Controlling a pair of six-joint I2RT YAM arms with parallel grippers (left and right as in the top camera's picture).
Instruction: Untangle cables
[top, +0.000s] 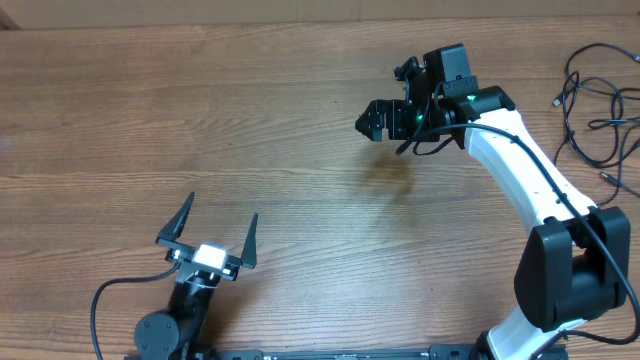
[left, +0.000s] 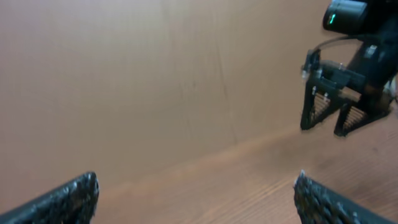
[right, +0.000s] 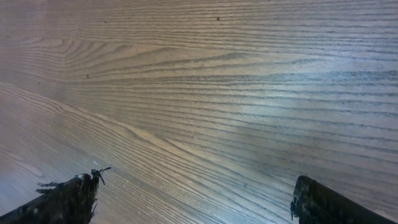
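Finding one: the cables (top: 592, 100) lie in the upper right of the overhead frame as a loose run of thin black cords. Several strands loop over one another, and some run past the frame's edge. We cannot tell from here which crossings are true knots. Neither wrist view shows any cable; the right one shows only bare table (top: 150, 100).

Finding two: the right claw (top: 373, 122) hangs above the upper middle of the table, well apart from the cables and pointing toward the frame's left. Its own view shows both fingers spread wide with nothing between them. The left claw (top: 216, 232) sits at the lower left with its fingers fully parted and also empty, farther from the cords than the right one.

Assessment: we judge that no strand is yet in hand, so the untangling work lies ahead.

Risks noted:
- A grasp that pinches two crossed strands at once would tighten the tangle when pulled.
- A pull on one cord without the other being held would likely drag the whole bundle across the table instead of separating it.
- The cords lie at the frame's right margin. A sweep in that direction could push them out of view, where placement can no longer be checked.
- The left claw may not reach that far.
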